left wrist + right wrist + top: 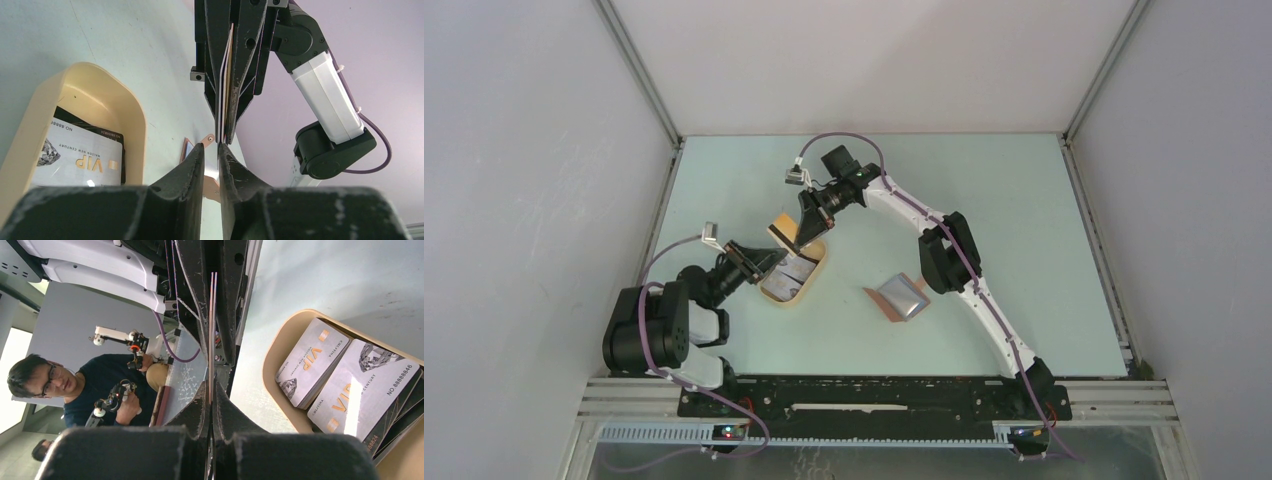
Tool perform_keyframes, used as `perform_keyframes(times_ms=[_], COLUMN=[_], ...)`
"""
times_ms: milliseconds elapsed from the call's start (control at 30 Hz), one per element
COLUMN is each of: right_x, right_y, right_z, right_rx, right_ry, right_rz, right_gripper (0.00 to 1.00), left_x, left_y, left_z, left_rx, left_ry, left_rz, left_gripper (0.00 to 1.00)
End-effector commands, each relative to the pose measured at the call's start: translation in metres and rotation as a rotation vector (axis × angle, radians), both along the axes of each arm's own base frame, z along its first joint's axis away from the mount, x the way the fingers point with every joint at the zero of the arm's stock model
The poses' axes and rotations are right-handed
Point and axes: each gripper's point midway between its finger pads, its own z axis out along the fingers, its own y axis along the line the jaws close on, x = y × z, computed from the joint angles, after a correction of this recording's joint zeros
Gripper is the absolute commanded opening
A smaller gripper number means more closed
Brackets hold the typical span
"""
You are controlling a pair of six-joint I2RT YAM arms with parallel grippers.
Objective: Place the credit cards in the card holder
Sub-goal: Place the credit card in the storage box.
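Note:
My right gripper (807, 226) is shut on two or three credit cards (784, 229) held flat above the tan tray's far end; they show edge-on (212, 330) between its fingers. My left gripper (212, 147) faces it with its jaws a narrow gap apart. One edge of the held cards (226, 75) just reaches into that gap, close to the right-hand finger. More credit cards (80, 155), silver VIP ones over black ones, lie in the tray. The reddish-brown card holder (900, 298) lies open on the table to the right, apart from both grippers.
The pale tan oval tray (819, 262) sits left of centre, below both grippers; its rim (280, 335) is close beside the right fingers. White walls enclose the light green table (984, 200). The right arm's links (944, 255) pass just behind the card holder.

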Motion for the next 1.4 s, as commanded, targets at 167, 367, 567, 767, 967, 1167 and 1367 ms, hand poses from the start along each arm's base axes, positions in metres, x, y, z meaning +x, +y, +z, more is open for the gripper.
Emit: perform_keyframes(times_ms=[167, 367, 567, 767, 967, 1167, 1367], right_x=[-0.013, -0.014, -0.014, -0.015, -0.015, -0.015, -0.015], right_y=[-0.001, -0.002, -0.003, -0.005, -0.005, -0.005, -0.005], right_z=[0.034, 0.036, 0.038, 0.040, 0.042, 0.043, 0.043], right_rx=[0.066, 0.072, 0.077, 0.083, 0.086, 0.086, 0.087], right_ry=[0.004, 0.013, 0.022, 0.027, 0.025, 0.025, 0.027], right_rz=[0.057, 0.065, 0.072, 0.079, 0.080, 0.080, 0.082], right_gripper=[0.00, 0.00, 0.00, 0.00, 0.00, 0.00, 0.00], left_x=[0.007, 0.007, 0.006, 0.006, 0.005, 0.004, 0.004], left_y=[0.001, 0.001, 0.001, 0.002, 0.002, 0.002, 0.002], left_z=[0.015, 0.015, 0.015, 0.015, 0.015, 0.015, 0.014], left_rx=[0.015, 0.016, 0.017, 0.019, 0.021, 0.025, 0.025], left_ry=[-0.081, -0.082, -0.085, -0.088, -0.087, -0.092, -0.090], left_rz=[-0.002, -0.004, -0.003, 0.000, -0.001, 0.000, 0.001], left_gripper=[0.19, 0.18, 0.18, 0.18, 0.19, 0.20, 0.21])
